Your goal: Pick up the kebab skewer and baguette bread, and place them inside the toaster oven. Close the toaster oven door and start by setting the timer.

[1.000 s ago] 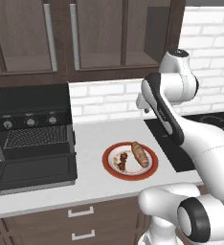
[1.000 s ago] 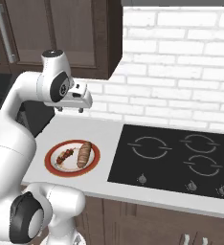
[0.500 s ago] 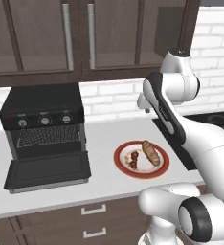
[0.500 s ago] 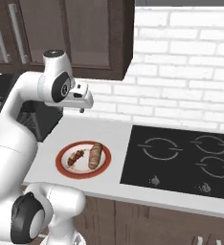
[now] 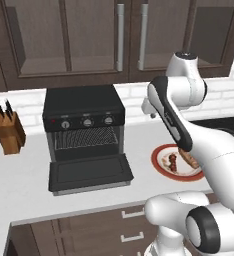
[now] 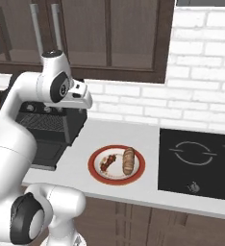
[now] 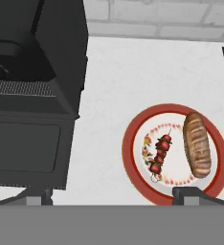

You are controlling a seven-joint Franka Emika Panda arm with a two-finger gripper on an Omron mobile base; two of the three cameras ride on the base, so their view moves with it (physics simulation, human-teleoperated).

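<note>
Base is driving left along the counter: across the last second both base views slide sideways, so the toaster oven (image 5: 84, 131) now sits centre-frame in the left base view and a knife block (image 5: 7, 132) has entered at the left edge. Objects themselves have not moved; only the cameras have. Judgement: this is repositioning, no pick begun yet.

The toaster oven door (image 5: 90, 173) lies dropped open flat toward the counter's front edge, wire rack visible behind it.

The red-rimmed plate (image 7: 131, 136) sits near the front edge of the counter, between oven and cooktop (image 6: 201, 161). On it, the kebab skewer (image 7: 160, 153) lies left of the baguette bread (image 7: 196, 144), just beside it, apart.

The gripper (image 7: 112, 195) hangs high above the counter, holding nothing; its fingertips (image 7: 190, 194) stand wide apart at the hand view's bottom.

Hard to read: the arm covers part of the plate in the left base view; knob markings are too small; the oven's interior is dark.
</note>
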